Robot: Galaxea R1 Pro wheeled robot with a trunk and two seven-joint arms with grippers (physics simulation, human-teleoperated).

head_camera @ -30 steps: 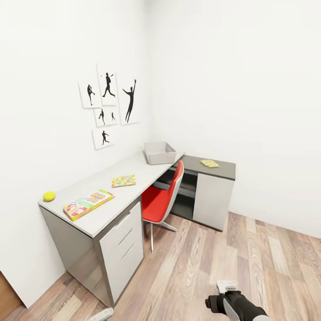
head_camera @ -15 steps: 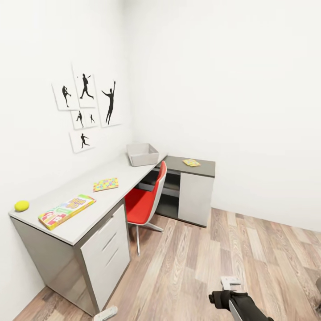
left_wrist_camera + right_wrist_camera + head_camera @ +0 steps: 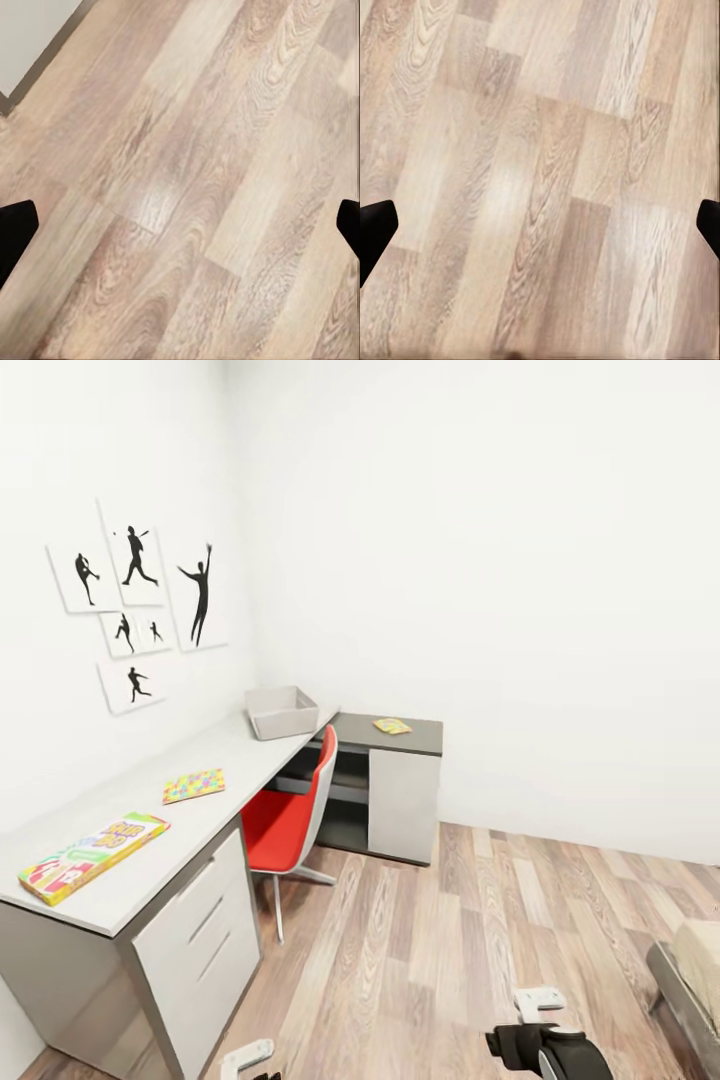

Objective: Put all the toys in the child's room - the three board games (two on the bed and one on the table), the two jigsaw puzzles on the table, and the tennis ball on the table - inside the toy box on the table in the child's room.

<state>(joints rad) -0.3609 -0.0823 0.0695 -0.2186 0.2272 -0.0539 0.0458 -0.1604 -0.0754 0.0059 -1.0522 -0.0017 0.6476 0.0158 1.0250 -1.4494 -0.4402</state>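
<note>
The grey toy box [image 3: 280, 712] stands at the far end of the long table [image 3: 130, 880] along the left wall. A yellow-green-red board game [image 3: 92, 855] lies near the table's close end. One jigsaw puzzle [image 3: 194, 785] lies mid-table and another [image 3: 392, 726] rests on the dark lower wing. The tennis ball is out of view. Only a corner of the bed [image 3: 692, 965] shows at the lower right. My left gripper [image 3: 247, 1055] [image 3: 180, 229] and right gripper [image 3: 537, 1002] [image 3: 540, 229] hang low over the wood floor, both open with nothing between the fingers.
A red swivel chair [image 3: 290, 822] sits tucked at the table's inner corner. White drawer fronts [image 3: 200, 940] face the room. Black silhouette pictures [image 3: 135, 600] hang on the left wall. Wood-plank floor [image 3: 460, 940] stretches between the table and the bed.
The camera has swung to the right: the table slid left in the picture, the tennis ball left the frame and the bed's corner came in. Both grippers stay open.
</note>
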